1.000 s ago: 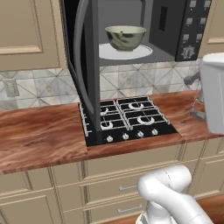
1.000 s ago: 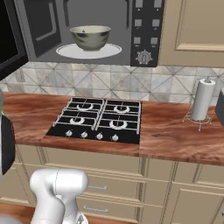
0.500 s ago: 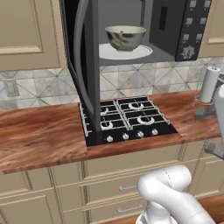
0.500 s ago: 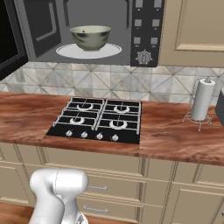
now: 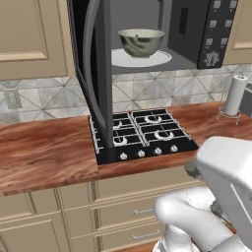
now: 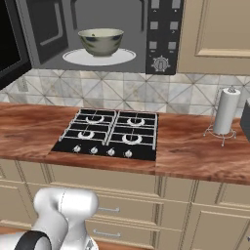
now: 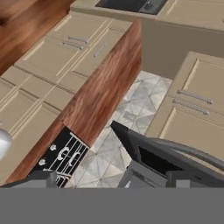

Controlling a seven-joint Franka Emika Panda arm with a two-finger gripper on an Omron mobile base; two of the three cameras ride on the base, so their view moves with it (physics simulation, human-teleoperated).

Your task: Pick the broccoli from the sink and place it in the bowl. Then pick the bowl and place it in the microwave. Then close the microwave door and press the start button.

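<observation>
The bowl (image 5: 141,42) (image 6: 101,41), pale grey-green, stands on the white turntable plate inside the black microwave (image 5: 192,29) (image 6: 161,34). I cannot see the broccoli from here, and the sink is out of view. The microwave door (image 5: 96,69) (image 6: 10,41) stands wide open to the left; in the hand view the microwave door (image 7: 175,159) shows tilted, with its curved handle. My gripper (image 7: 94,180) is open and holds nothing. It is low in front of the counter, well away from the bowl. A thick white arm link (image 5: 229,170) hangs at the lower right.
A black four-burner stove (image 5: 140,135) (image 6: 110,134) is set into the wooden counter (image 5: 44,152) below the microwave. A paper towel roll (image 5: 235,96) (image 6: 226,112) stands on the counter to the right. Beige drawers (image 6: 122,210) run below, and beige cabinets flank the microwave.
The white arm link has swung down from the right edge to the lower right of the left base view. Bowl, door and counter have not moved.
</observation>
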